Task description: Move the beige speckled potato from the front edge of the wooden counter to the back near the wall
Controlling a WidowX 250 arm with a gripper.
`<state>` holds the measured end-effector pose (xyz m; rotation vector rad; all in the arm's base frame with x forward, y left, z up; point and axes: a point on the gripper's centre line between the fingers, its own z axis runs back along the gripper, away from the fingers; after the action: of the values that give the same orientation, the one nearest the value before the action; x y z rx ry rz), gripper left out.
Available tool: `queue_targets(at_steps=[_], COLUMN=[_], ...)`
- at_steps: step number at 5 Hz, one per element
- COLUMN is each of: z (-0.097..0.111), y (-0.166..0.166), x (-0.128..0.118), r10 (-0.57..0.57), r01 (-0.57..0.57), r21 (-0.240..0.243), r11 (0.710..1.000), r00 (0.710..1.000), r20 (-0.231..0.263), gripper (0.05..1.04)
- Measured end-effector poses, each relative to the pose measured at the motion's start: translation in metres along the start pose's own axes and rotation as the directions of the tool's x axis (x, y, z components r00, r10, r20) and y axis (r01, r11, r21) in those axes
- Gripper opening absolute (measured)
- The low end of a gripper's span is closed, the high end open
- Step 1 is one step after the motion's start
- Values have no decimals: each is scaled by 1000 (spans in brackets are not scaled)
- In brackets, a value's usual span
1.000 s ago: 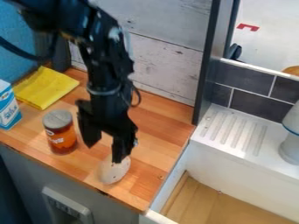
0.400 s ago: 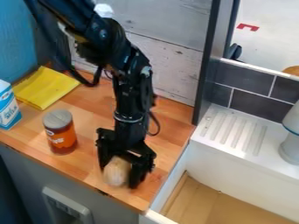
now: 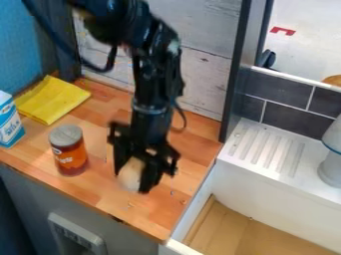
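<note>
Above the front part of the wooden counter (image 3: 188, 156), the black gripper (image 3: 136, 178) hangs down, its fingers closed around the sides of a pale, rounded object (image 3: 130, 173). The object looks held just off the wood, partly covered by the right finger. To the gripper's left, a jar (image 3: 69, 151) with a grey lid and orange label stands upright, apart from it.
A folded yellow cloth (image 3: 52, 99) lies at the back left, with a blue and white carton (image 3: 9, 122) at the left edge. Right of the counter are a white sink (image 3: 273, 204) with a ridged ledge and a dark upright post (image 3: 234, 74).
First the gripper moved right and down around the pale object, which lay on the counter. Since then it has risen a little, with the object coming up between its fingers.
</note>
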<state>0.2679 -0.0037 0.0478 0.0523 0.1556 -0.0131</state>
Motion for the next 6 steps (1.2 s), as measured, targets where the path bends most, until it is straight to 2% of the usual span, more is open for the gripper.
queue_targets(at_steps=[1, 2, 3, 4, 5, 6], z=[34, 52, 44, 26, 5, -7], y=[1, 7, 26, 34, 39, 38], x=[21, 52, 79, 92, 106, 122], r10=[-20, -35, -26, -19, 5, 45], r01=[20, 39, 30, 21, -4, -45], r21=[0, -26, -30, -21, -28, -38], r11=[1000, 999, 999, 1000, 1000, 998], r00=[998, 990, 993, 997, 999, 999], r20=[53, 138, 117, 70, 38, 15], gripper=[628, 628, 628, 628, 628, 628])
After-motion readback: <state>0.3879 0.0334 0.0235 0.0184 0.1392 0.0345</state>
